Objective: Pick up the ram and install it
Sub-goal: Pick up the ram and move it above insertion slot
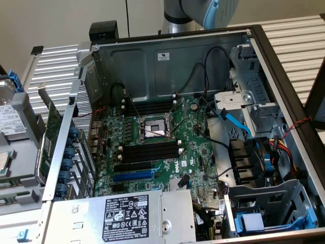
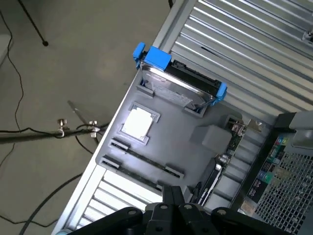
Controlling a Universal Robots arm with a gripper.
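Ram (image 2: 146, 157) seems to stand on edge as a thin dark strip in a clip holder on the grey tray (image 2: 186, 122), beside a white-topped chip (image 2: 138, 121). Gripper (image 2: 172, 190) hovers near it, clenched on nothing. Black memory slots (image 1: 150, 151) lie inside the open computer case (image 1: 152, 61).

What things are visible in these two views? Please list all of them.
computer case: one, grey, open, middle of the exterior view
motherboard: one, green, inside the case
memory slots: two banks, black, on the motherboard
power supply: one, silver, inside the case
tray: one, grey, outside the case
hard drive: one, silver with blue carrier, in the tray
processor: one, pale, in the tray
narrow strips: two, dark, in the tray; possibly the ram
arm: one, grey and blue, behind the case
hand: one, black, shut, above the tray
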